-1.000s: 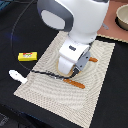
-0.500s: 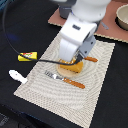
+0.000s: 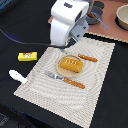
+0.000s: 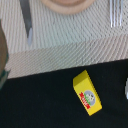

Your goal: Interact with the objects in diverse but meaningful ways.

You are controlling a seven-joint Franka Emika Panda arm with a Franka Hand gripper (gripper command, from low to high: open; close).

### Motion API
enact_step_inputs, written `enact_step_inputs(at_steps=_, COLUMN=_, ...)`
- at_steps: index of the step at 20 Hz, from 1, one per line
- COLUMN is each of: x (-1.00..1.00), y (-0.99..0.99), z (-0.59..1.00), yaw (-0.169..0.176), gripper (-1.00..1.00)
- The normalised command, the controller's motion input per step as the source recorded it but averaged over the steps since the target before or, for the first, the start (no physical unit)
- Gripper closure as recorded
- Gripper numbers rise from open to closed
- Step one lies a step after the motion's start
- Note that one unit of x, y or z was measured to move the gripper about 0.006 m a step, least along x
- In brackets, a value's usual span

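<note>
My white gripper (image 3: 64, 31) hangs over the far edge of the striped placemat (image 3: 95, 75). Its fingers are hidden behind the hand, so their state does not show. An orange bread loaf (image 3: 70, 65) lies on a tan plate (image 3: 61, 71) in the middle of the mat, nearer the camera than the gripper. An orange-handled knife (image 3: 87, 58) and an orange-handled fork (image 3: 66, 80) flank the plate. On the black table lie the yellow box (image 3: 27, 56) and the white utensil (image 3: 17, 76). The wrist view shows the yellow box (image 4: 87, 92), the plate rim (image 4: 62, 4), the knife blade (image 4: 26, 20) and the fork tines (image 4: 116, 12).
A small grey pan (image 3: 95, 19) and a pale bowl (image 3: 122, 16) sit on a reddish mat at the far side, toward the exterior view's right. A dark cable (image 3: 20, 40) runs across the black table to the arm.
The gripper has risen and drawn back from over the plate toward the far edge of the mat, uncovering the bread loaf. The other objects have not moved.
</note>
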Motion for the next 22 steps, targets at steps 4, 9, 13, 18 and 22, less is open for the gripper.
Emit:
enact_step_inputs(at_steps=4, x=-1.0, y=0.0, z=-0.23, yaw=0.0, gripper=-1.0)
enact_step_inputs(at_steps=9, x=-1.0, y=-0.01, z=-0.27, yaw=0.0, gripper=-1.0)
enact_step_inputs(at_steps=13, x=-1.0, y=-0.09, z=-0.31, yaw=0.0, gripper=-1.0)
enact_step_inputs(at_steps=18, x=-1.0, y=-0.17, z=-0.31, yaw=0.0, gripper=-1.0)
enact_step_inputs(at_steps=22, x=-1.0, y=-0.28, z=-0.32, yaw=0.0, gripper=-1.0)
